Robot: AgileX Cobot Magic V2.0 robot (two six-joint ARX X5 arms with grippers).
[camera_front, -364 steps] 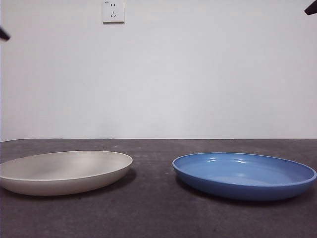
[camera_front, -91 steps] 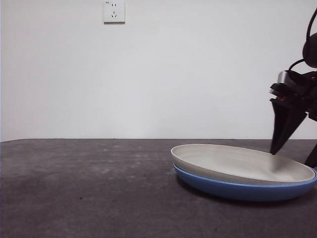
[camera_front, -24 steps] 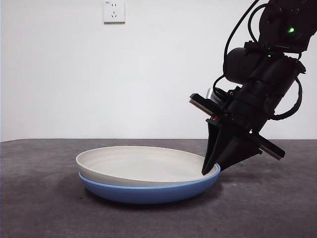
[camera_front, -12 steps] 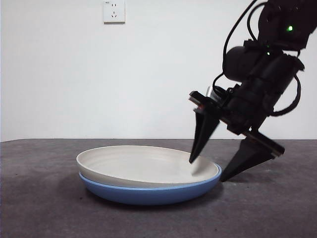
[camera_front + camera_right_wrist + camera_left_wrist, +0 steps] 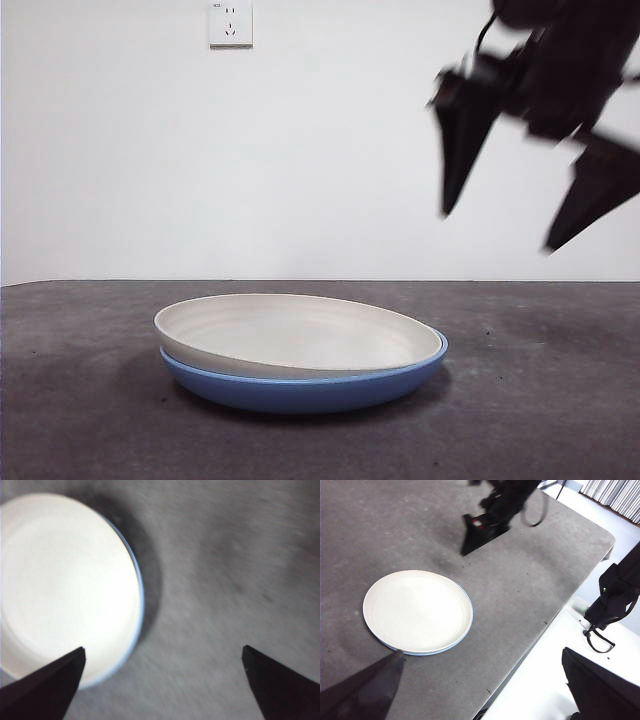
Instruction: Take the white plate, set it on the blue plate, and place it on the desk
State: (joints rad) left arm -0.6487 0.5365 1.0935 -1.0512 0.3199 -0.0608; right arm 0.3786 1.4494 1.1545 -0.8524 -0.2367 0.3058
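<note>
1. White on blue: in the front view the white plate [image 5: 300, 335] sits inside the blue plate [image 5: 300, 388]. The two make one stack. The stack rests on the dark grey desk [image 5: 90, 420]. Only the blue plate's rim and outer wall show under the white plate. Up high, well above the stack and off to one side of it, hangs the right gripper [image 5: 530, 195]. It looks blurry. Its two black jaws are spread wide apart and there is nothing between them. It does not touch the stack. A white wall socket [image 5: 230, 22] sits on the wall far above the stack.

2. In the left wrist view the white plate [image 5: 417, 611] looks like a full circle. A thin blue edge of the blue plate [image 5: 465, 639] peeks out around part of it. The left gripper [image 5: 482, 690] has its jaws spread wide with nothing held. One jaw tip only looks near the stack's rim; it is high above it. Past the stack, over the desk [image 5: 530, 580], is the other arm's gripper [image 5: 480, 530], well apart from the plates.

3. In the right wrist view the white plate [image 5: 65, 590] glows very bright. A thin blue line of the blue plate [image 5: 140, 600] runs along its edge. The right gripper [image 5: 162, 672] has its jaws far apart and empty, and the grey desk [image 5: 225, 580] beside the stack shows between them.
</note>
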